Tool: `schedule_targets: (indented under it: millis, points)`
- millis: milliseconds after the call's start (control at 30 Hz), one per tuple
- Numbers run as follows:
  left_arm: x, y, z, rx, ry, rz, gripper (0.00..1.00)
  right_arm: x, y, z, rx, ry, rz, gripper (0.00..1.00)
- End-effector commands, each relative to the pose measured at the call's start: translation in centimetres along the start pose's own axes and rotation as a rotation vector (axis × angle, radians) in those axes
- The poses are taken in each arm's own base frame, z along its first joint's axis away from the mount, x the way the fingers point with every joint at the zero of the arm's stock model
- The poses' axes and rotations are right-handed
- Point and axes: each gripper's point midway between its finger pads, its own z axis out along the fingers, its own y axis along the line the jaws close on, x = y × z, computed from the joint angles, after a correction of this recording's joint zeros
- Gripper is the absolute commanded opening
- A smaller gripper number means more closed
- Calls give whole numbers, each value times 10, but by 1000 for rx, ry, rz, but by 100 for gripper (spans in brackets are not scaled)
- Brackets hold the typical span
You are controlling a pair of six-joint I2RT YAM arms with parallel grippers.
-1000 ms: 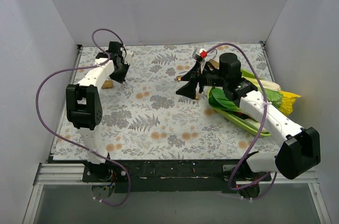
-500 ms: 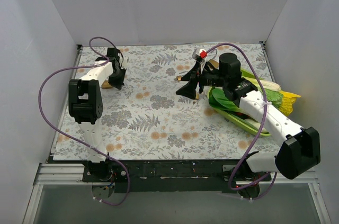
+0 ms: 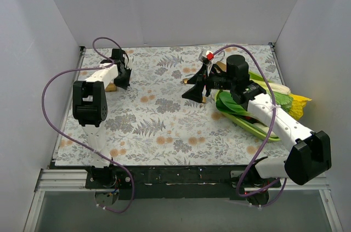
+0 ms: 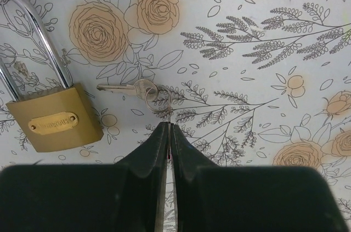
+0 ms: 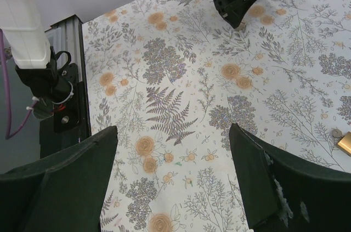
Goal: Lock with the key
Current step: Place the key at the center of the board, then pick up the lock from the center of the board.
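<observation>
- Find padlock (image 4: 57, 124) at far left of the left wrist view, flat on the flowered table cover (image 4: 263, 18), brass body toward the camera, steel shackle (image 4: 41, 40) pointing away. Cannot tell whether sprung or seated: far end cut off by the frame.
- Find key (image 4: 129, 87) just right of the padlock body, apart from it, flat, blade aimed at the lock, bow threaded on a split ring (image 4: 159, 100).
- Read left gripper (image 4: 169, 128) as almost closed, jaws nearly together, edge of the ring between the tips.
- Judge this a setting-down of the key by its ring, the jaws starting to let go. Key release not yet done; expect a need to part the jaws further.
- Find right gripper (image 5: 173, 128) mid-table, released, fingers spread wide over bare cover, grasping nothing, well apart from lock and key. Judge it parked in readiness to steady the padlock.
- Note small brass object (image 5: 345, 143) at right edge of the right wrist view; too cropped to identify.
- Note green tray (image 3: 258, 129) of vegetables at far right of the top view, under the right arm; no part in the task.
</observation>
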Motion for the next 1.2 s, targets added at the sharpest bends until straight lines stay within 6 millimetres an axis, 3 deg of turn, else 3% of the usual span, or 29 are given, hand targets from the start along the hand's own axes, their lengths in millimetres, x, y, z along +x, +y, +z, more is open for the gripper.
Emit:
schedule_targets:
  millis: [0, 33, 133, 167, 300, 433, 567, 667, 800, 833, 867, 1167]
  points:
    - [-1, 0, -9, 1, -40, 41, 10, -5, -1, 1, -6, -27, -21, 90]
    - [1, -1, -10, 4, -39, 44, 26, -6, -1, 1, -5, -27, -21, 90]
    - [-9, -6, -26, 35, -78, 36, 51, -5, -4, 3, -1, -18, -26, 90]
    - [-20, -7, -37, 43, -117, 31, 60, -5, -7, 4, 7, -10, -22, 90]
    - [-62, -20, -93, 126, -239, 19, 75, 0, -19, 6, 51, 18, -25, 90]
    - [-81, -49, -147, 304, -319, 54, 93, 16, -39, 9, 113, 104, -16, 89]
    - [-82, -69, -190, 426, -373, 89, 98, 38, -76, 13, 236, 204, -18, 88]
    - [-73, -82, -208, 503, -399, 101, 98, 53, -100, 15, 303, 280, -26, 88]
    - [-56, -89, -211, 532, -401, 80, 98, 70, -127, 17, 368, 364, -12, 84]
    - [-51, -89, -207, 533, -387, 72, 98, 86, -132, 17, 371, 418, 14, 82]
    - [-49, -89, -209, 534, -385, 68, 98, 86, -137, 17, 381, 429, 9, 82]
    - [-38, -90, -209, 531, -371, 70, 98, 156, -150, 11, 327, 706, 61, 68]
